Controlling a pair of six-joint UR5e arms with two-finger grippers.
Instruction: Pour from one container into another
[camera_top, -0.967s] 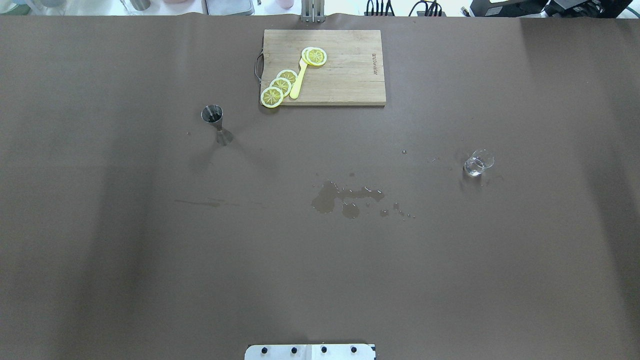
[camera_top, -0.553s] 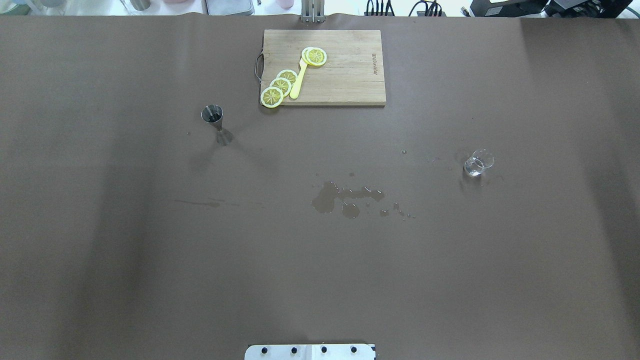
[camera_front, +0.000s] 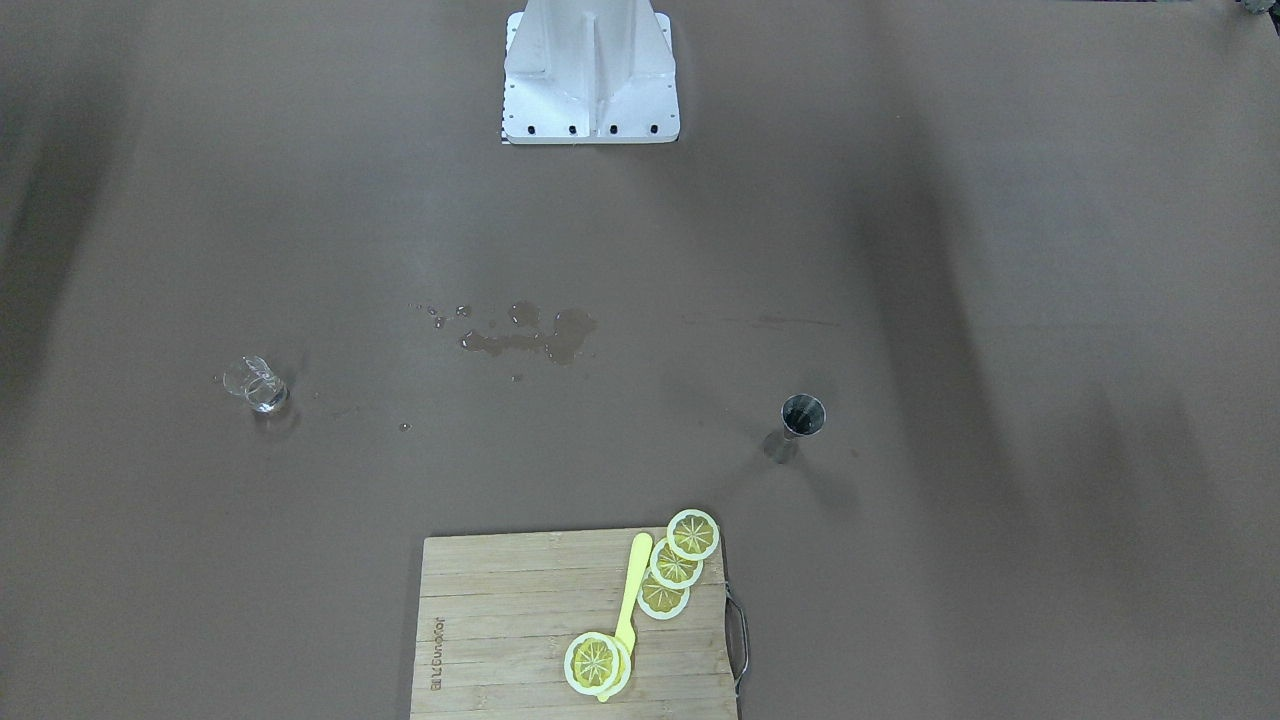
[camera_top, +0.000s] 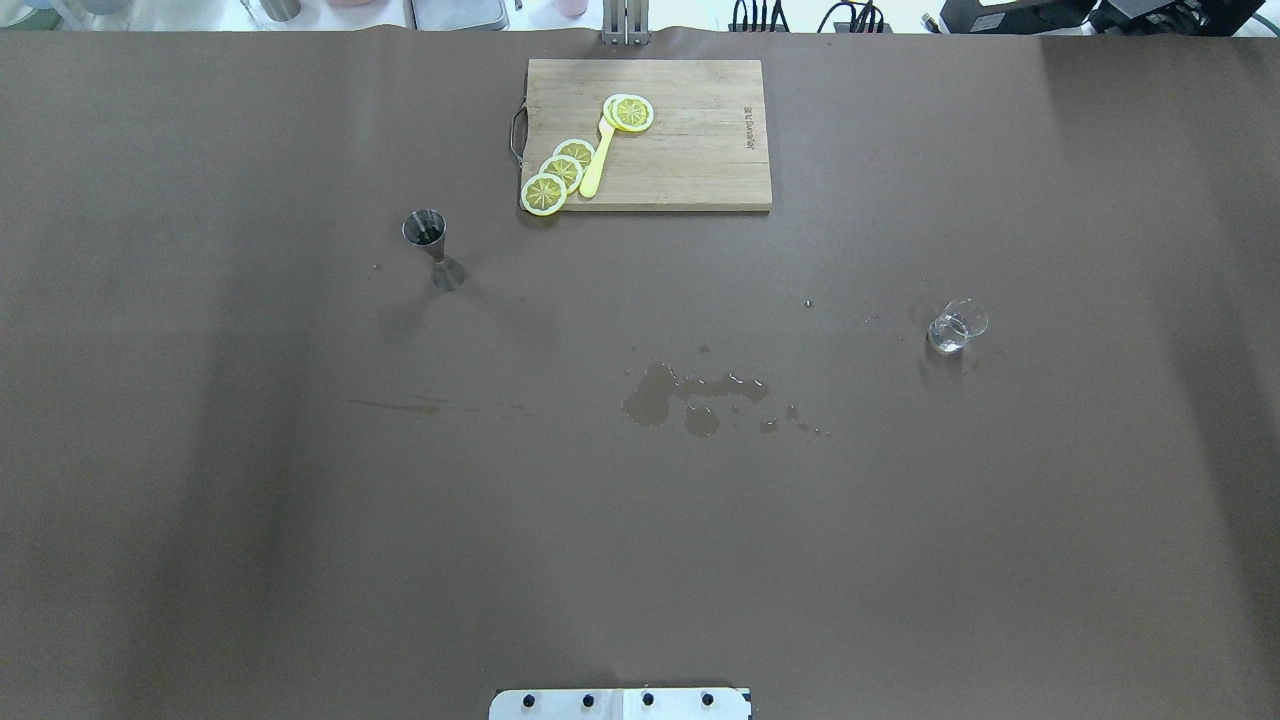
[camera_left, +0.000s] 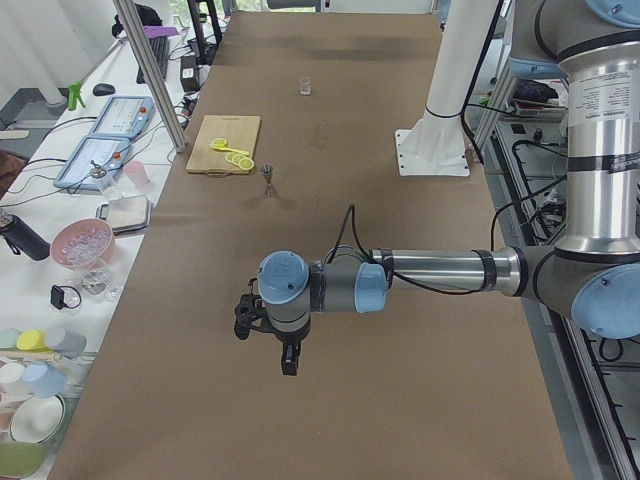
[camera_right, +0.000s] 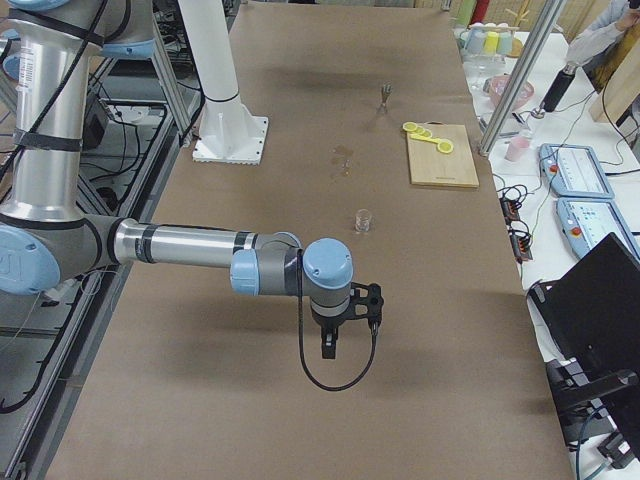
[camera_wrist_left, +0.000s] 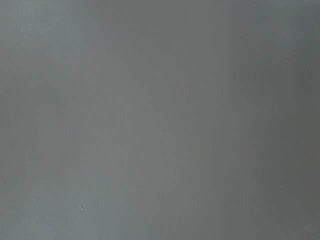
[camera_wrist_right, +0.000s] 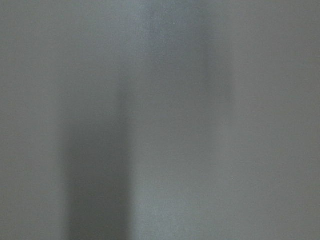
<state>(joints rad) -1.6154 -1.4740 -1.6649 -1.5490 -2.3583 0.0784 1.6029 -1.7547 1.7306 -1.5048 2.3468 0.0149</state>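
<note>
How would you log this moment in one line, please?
stage: containers ungrasped | glass beaker: upright, right side | steel jigger: upright, left side | puddle: mid-table | left arm, right arm: far off

Your overhead light is soft and even on the brown table cover (camera_top: 900, 560), with no hard hotspots. 2 broad, faint shadow bands run down it at left and right in the overhead view, and they show in the front-facing view too. The steel jigger (camera_top: 432, 245) throws 2 soft shadows, toward the near left and near right. The glass beaker (camera_top: 957, 328) shows only small glints and its outline is weak. The spill (camera_top: 690, 395) shines at its edges. The strip beyond the table's far edge is blown out white. Both your wrist views are flat grey blur, fully out of focus; the right one has 1 darker vertical band. Your side views are bright and sharp, and verticals lean near their edges.
</note>
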